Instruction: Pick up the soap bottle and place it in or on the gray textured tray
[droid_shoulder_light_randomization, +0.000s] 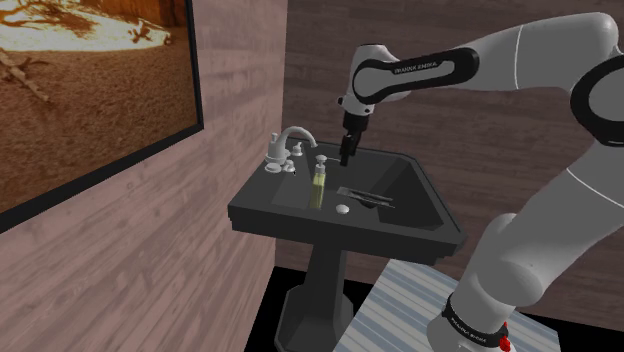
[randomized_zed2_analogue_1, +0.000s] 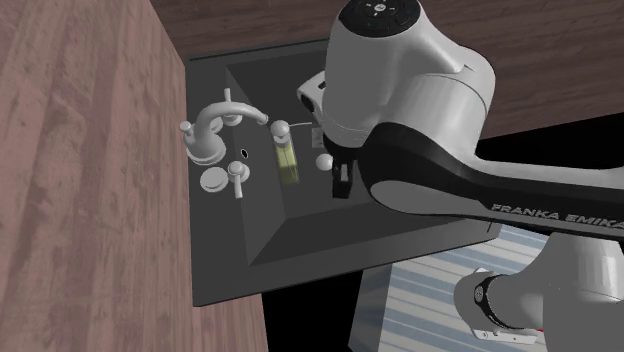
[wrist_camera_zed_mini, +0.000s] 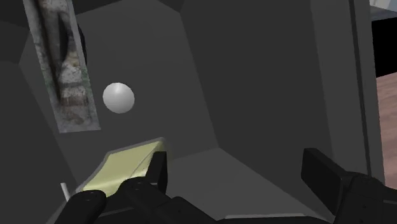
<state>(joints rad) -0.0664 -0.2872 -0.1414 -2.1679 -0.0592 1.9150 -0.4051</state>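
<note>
The soap bottle is yellow-green with a white pump and stands upright in the dark sink basin, near the faucet. My black gripper hangs open just above it, slightly toward the shoulder view's right. In the wrist view the bottle lies just outside one finger, not between the two, and nothing is held. The gray textured tray is a long narrow strip lying flat on the basin floor; the wrist view shows the tray beyond the bottle. In the second exterior view my arm covers part of the gripper beside the bottle.
The dark pedestal sink stands against a wood-panelled wall. A silver faucet with two handles sits on its back rim. A white round drain stopper lies between bottle and tray. The basin walls slope steeply. A striped raised block holds my base beside the sink.
</note>
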